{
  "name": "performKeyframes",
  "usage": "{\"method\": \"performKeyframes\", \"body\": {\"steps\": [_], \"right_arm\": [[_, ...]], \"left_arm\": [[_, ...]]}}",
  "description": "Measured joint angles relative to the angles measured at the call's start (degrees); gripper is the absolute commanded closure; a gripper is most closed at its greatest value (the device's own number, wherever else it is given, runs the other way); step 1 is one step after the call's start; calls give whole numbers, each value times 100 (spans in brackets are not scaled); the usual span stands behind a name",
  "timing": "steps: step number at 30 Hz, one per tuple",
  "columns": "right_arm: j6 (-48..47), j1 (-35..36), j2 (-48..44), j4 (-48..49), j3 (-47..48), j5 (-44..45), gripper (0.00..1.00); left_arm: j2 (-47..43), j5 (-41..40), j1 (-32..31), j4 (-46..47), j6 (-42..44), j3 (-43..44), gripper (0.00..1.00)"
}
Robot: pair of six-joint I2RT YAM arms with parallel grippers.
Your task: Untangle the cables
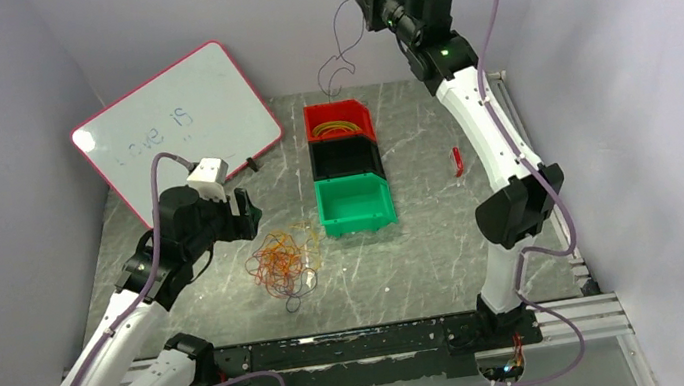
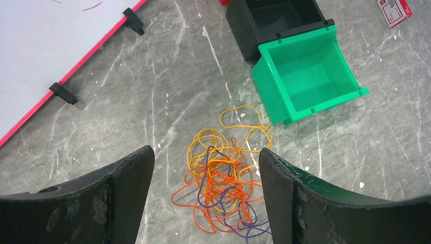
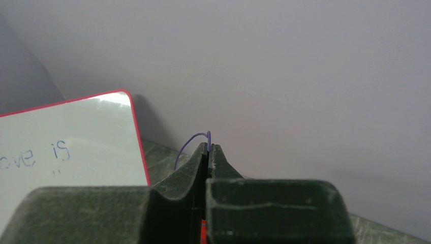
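Note:
The cables (image 1: 282, 262) lie in a loose tangle of thin orange, yellow and purple loops on the grey table, left of the green bin. In the left wrist view the tangle (image 2: 228, 183) shows between and below my open left gripper (image 2: 206, 152), which hovers above it with nothing held. From above, the left gripper (image 1: 245, 212) sits just left of the clump. My right gripper (image 1: 362, 3) is raised high at the back, shut on one thin purple cable (image 1: 338, 52) that hangs down toward the red bin. The right wrist view shows that purple cable (image 3: 190, 142) pinched at the shut tips (image 3: 209, 147).
Three bins stand in a row: red (image 1: 312, 116) holding yellow loops, black (image 1: 345, 159), green (image 1: 354, 201). The green bin (image 2: 305, 76) is empty. A whiteboard (image 1: 177, 125) leans at the back left. A small red object (image 1: 458, 160) lies to the right.

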Motion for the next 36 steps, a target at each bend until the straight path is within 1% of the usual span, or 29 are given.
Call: {"method": "performKeyframes", "body": {"steps": [6, 20, 36], "right_arm": [[81, 0, 164, 13, -52, -96, 100], [238, -4, 358, 341, -1073, -354, 100], [389, -7, 654, 560, -1582, -494, 100]], "left_arm": [[0, 0, 0, -2, 0, 0, 21], [35, 0, 0, -7, 0, 0, 21], [28, 2, 0, -4, -26, 0, 21]]}}
